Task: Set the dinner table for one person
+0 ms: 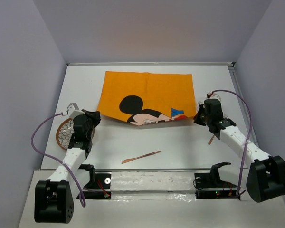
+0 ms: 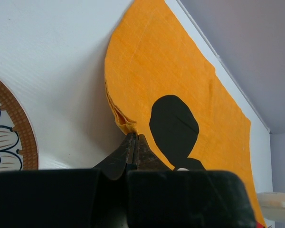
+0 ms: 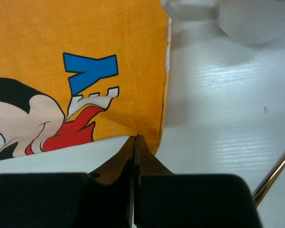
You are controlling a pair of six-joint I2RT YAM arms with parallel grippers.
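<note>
The orange Mickey Mouse cloth (image 1: 147, 95) lies on the white dinner table (image 1: 180, 142), its near edge folded or lifted. My left gripper (image 1: 96, 115) is shut on the cloth's near-left corner, and the fabric bunches at the tips in the left wrist view (image 2: 134, 137). My right gripper (image 1: 198, 117) is shut on the near-right corner, seen in the right wrist view (image 3: 135, 138). A patterned plate with a brown rim (image 1: 65, 133) sits left of the cloth, partly under my left arm. A copper knife (image 1: 141, 157) lies in front of the cloth.
A white cup (image 1: 213, 96) stands just right of the cloth, behind my right gripper, and shows in the right wrist view (image 3: 247, 19). A second copper utensil (image 1: 211, 138) lies beside my right arm. Walls close in the table's left, right and far edges.
</note>
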